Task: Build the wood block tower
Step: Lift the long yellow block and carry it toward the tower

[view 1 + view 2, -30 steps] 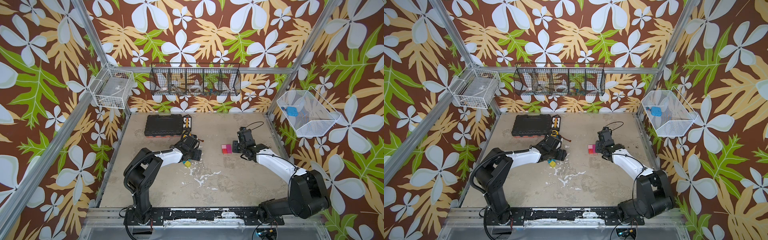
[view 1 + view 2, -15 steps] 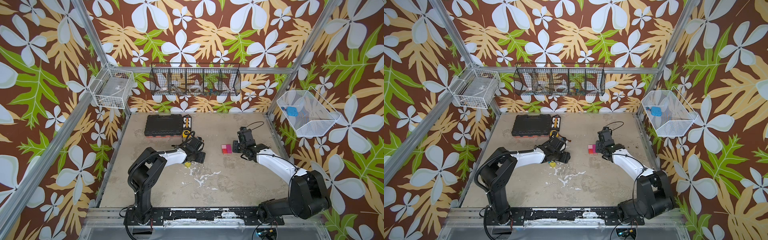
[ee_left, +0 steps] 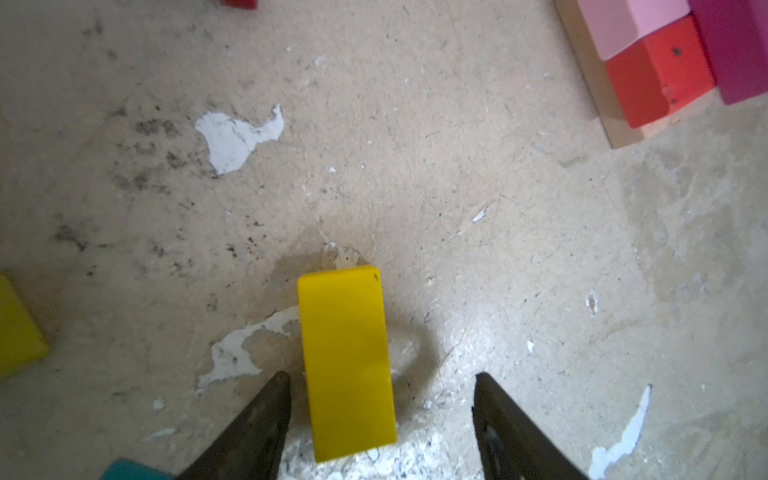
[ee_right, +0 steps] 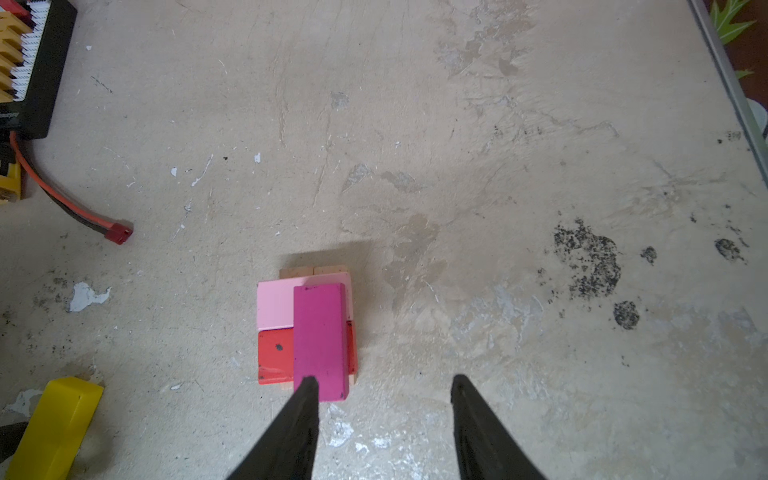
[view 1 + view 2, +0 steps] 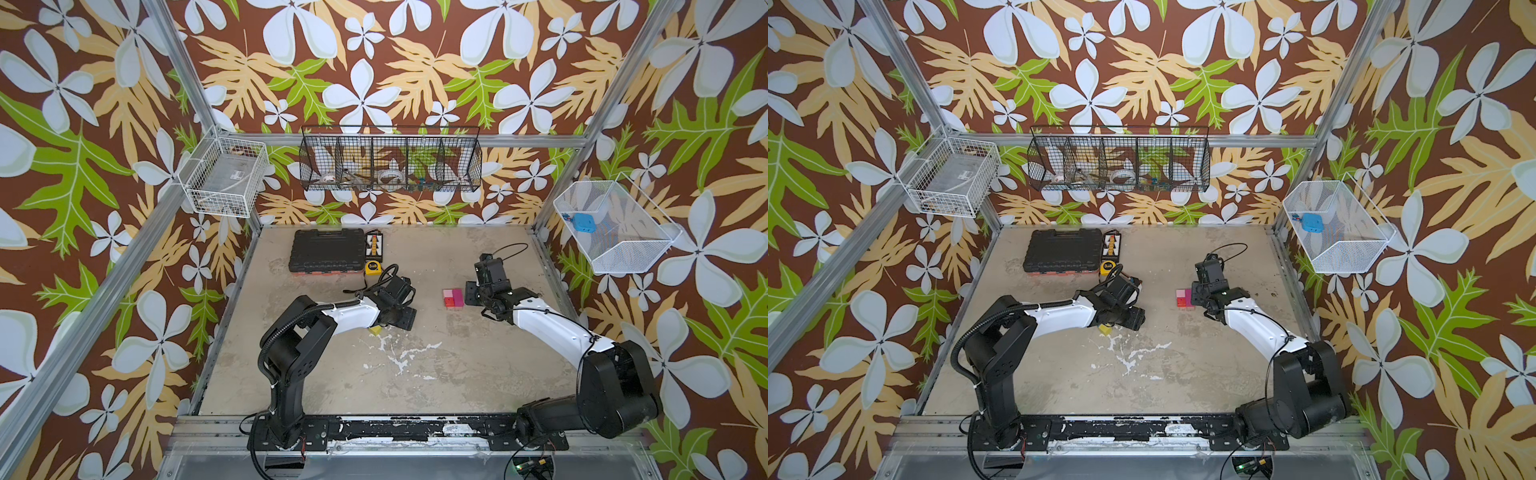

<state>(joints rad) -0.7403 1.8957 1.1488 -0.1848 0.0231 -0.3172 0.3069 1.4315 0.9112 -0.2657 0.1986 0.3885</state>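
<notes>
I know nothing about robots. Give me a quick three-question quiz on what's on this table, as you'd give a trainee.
1. True or false: the magenta block lies across the pink block and the red block.
2. Which block sits between the open fingers of the left gripper? A teal, B yellow, C orange.
3. Is the right gripper holding anything?
Key: 1 true. 2 B, the yellow block. 3 No, it is open and empty.
</notes>
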